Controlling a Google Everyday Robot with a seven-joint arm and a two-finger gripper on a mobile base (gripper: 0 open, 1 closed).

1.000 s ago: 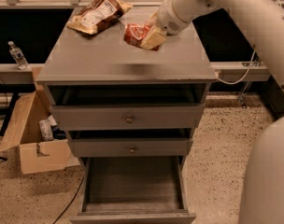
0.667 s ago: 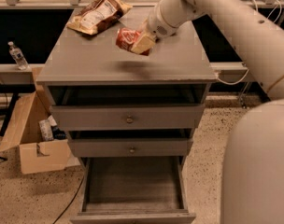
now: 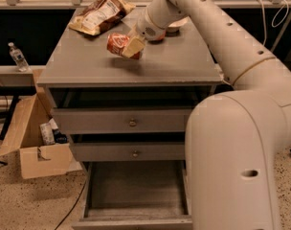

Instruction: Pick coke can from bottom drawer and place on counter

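The red coke can (image 3: 117, 43) lies on its side in my gripper (image 3: 128, 48), just above the grey counter (image 3: 174, 61) near its middle. The gripper's cream fingers (image 3: 134, 47) are opening around the can. My white arm reaches in from the upper right. The bottom drawer (image 3: 136, 188) stands pulled open below, and its grey floor is bare.
A brown and white snack bag (image 3: 100, 14) lies at the counter's back left. A white bowl (image 3: 176, 24) sits behind my wrist. The two upper drawers (image 3: 132, 123) are slightly ajar. A cardboard box (image 3: 33, 138) and a water bottle (image 3: 17, 56) stand to the left.
My gripper has carried the can leftward and toward the front over the counter. The arm's elbow has swung closer and fills the right side.
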